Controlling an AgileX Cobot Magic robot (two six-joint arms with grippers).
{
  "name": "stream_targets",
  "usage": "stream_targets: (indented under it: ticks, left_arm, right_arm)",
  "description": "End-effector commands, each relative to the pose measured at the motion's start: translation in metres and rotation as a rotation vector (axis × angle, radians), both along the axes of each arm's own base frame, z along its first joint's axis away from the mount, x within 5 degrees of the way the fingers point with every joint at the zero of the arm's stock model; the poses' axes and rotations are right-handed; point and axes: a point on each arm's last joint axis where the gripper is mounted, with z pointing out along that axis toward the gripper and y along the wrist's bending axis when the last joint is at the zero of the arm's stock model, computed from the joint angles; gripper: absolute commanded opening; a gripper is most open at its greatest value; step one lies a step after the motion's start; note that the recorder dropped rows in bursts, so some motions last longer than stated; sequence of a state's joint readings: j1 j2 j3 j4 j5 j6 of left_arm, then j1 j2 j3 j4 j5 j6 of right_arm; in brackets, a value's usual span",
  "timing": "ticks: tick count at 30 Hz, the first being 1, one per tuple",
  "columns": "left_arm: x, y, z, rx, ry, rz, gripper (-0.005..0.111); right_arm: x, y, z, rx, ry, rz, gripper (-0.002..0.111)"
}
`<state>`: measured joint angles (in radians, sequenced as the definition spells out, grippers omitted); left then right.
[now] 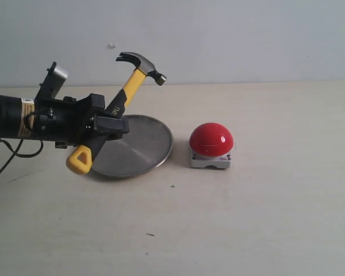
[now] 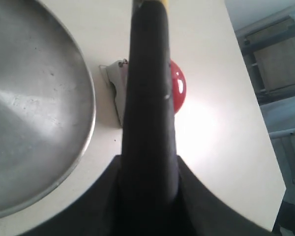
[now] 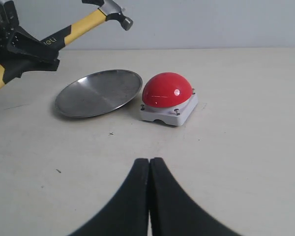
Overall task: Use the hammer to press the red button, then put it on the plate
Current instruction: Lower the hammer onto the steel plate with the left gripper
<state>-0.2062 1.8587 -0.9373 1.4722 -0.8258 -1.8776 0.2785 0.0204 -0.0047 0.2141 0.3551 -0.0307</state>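
Note:
My left gripper (image 1: 112, 123) is shut on the hammer (image 1: 126, 92), holding it by the black part of the handle above the left side of the plate (image 1: 141, 150). The dark head (image 1: 142, 66) points up and right, and the yellow looped end (image 1: 79, 160) hangs low. The red button (image 1: 211, 140) sits on its grey base right of the plate, apart from the hammer. In the left wrist view the handle (image 2: 150, 108) crosses the middle, with the plate (image 2: 29, 108) and the button (image 2: 178, 88) beyond it. My right gripper (image 3: 150, 162) is shut and empty above bare table, short of the button (image 3: 167, 90).
A pale table (image 1: 264, 218) runs to a plain white wall (image 1: 247, 34). Small dark specks (image 1: 172, 186) lie in front of the plate. In the left wrist view the table's far edge (image 2: 258, 108) shows, with shelving (image 2: 275, 59) past it.

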Motion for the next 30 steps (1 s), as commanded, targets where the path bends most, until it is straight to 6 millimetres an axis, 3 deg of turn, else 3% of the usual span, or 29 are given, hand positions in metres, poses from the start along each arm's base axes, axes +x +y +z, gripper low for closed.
stream_targets:
  ticks: [1, 9, 16, 22, 30]
  left_arm:
    - [0.01, -0.004, -0.002, -0.065, -0.004, -0.048, 0.0]
    - [0.019, -0.005, -0.018, -0.044, 0.021, -0.063, 0.0]
    - [0.025, 0.015, -0.025, -0.012, 0.032, -0.041, 0.0]
    - [0.029, 0.014, -0.052, -0.005, 0.076, -0.033, 0.0]
    - [0.043, 0.012, -0.064, -0.007, 0.086, -0.026, 0.0]
  right_arm:
    - [0.0, 0.0, -0.001, 0.003, 0.001, 0.002, 0.0]
    - [0.0, 0.0, -0.001, 0.003, 0.001, 0.002, 0.0]
    - [0.0, 0.0, -0.001, 0.003, 0.001, 0.002, 0.0]
    - [0.0, 0.0, -0.001, 0.003, 0.001, 0.002, 0.0]
    - [0.0, 0.0, -0.001, 0.003, 0.001, 0.002, 0.0]
